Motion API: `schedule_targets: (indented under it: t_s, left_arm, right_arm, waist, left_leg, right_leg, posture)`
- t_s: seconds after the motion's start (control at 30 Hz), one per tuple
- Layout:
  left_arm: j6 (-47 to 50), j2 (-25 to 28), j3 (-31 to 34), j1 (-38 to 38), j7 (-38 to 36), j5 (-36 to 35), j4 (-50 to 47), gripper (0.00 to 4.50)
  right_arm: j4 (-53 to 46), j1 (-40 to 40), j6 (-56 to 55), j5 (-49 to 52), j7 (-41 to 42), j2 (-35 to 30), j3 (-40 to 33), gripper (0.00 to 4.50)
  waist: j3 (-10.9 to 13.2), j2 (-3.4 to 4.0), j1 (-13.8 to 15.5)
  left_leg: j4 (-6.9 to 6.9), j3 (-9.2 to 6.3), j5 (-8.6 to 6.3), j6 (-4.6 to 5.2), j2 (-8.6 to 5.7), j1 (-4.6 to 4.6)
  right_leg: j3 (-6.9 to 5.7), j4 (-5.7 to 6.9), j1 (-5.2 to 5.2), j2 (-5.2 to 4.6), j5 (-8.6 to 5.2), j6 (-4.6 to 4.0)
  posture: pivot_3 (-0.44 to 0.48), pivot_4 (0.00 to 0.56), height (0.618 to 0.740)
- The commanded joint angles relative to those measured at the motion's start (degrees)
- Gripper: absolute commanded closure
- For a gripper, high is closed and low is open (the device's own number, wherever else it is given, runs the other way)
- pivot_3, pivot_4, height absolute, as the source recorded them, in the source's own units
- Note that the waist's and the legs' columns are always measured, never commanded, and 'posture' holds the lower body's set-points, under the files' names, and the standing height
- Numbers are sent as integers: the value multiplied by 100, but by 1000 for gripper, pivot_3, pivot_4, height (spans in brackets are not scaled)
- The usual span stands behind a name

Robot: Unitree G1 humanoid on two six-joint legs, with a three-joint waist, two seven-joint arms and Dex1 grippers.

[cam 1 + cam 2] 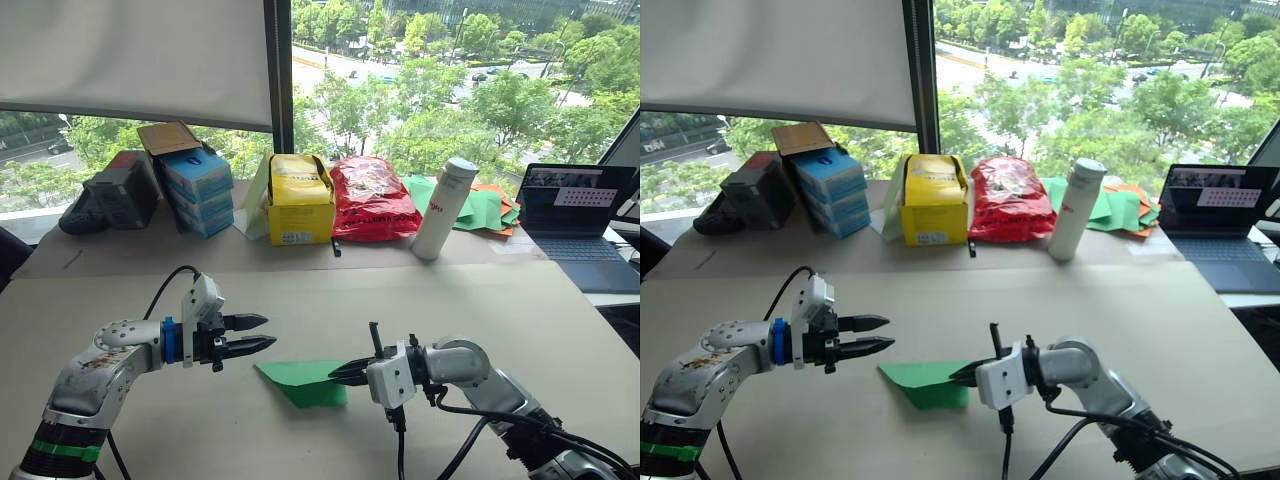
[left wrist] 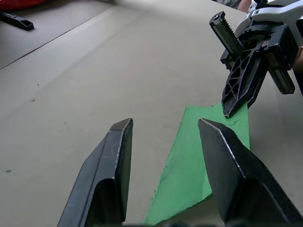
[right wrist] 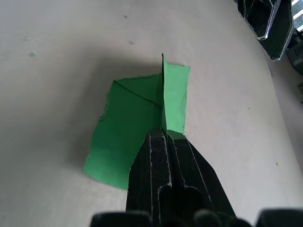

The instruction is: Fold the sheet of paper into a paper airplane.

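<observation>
The bright green sheet of paper lies on the tan table, folded into a flat wedge like a paper airplane, with its point toward my left arm. My right gripper is shut on the paper's right edge, where a raised fold stands between the fingers. My left gripper hovers open just left of the wedge's point and a little above the table, touching nothing. In the left wrist view the paper lies beyond the open fingers, with the right gripper pinching its far end.
Along the back of the table stand blue boxes, a yellow box, a red bag, a white bottle and a pile of green and orange sheets. A laptop sits at the far right.
</observation>
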Motion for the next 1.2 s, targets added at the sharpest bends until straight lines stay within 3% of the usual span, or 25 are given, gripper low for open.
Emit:
schedule_targets:
  t_s: [0.03,0.1,0.13,0.43,0.77,1.03,1.2]
  left_arm:
    - [-243,56,-85,28,-157,79,-18,3706]
    - [-315,25,-172,22,-191,135,29,4405]
    - [-456,20,-311,21,-211,287,84,4483]
    - [-1652,-214,-1359,-110,-297,1427,765,4483]
    - [-2213,-256,-1744,-25,-278,2043,1153,4483]
    - [-2400,-229,-1898,-30,-336,2238,1240,4500]
    - [-2439,-238,-1896,-7,-333,2268,1260,4500]
  right_arm:
    - [-215,46,122,144,-18,30,-91,4500]
    - [-256,72,169,130,-31,40,-98,4500]
    - [-282,91,201,111,-36,39,-97,4500]
    - [-384,184,310,-52,-165,82,-105,4500]
    - [-713,309,867,-29,-281,136,-129,4500]
    - [-1332,581,1495,166,-247,56,-204,1922]
    - [-2060,766,2074,429,-121,-139,-293,1922]
  waist:
    - [0,0,1]
    - [0,1,6]
    - [0,1,6]
    - [1,1,11]
    - [0,2,17]
    - [0,3,29]
    - [0,3,25]
  left_leg:
    - [0,0,0,0,0,-1]
    - [0,0,0,0,0,-1]
    - [0,0,-1,0,0,-2]
    - [0,1,-3,5,-1,-2]
    - [0,1,-20,34,1,0]
    - [0,1,-21,36,0,4]
    - [0,1,-31,54,0,7]
  right_leg:
    - [0,0,-1,-1,0,0]
    - [0,0,-1,-2,0,0]
    - [0,0,-1,-2,0,0]
    - [-1,0,-2,-1,1,-1]
    - [-2,1,0,-2,1,-1]
    - [-7,2,4,-5,1,0]
    - [-8,2,7,-7,1,0]
  posture:
    - [0,150,740]
    - [0,150,740]
    - [0,150,740]
    - [0,150,740]
    - [0,150,740]
    - [0,150,740]
    - [0,150,740]
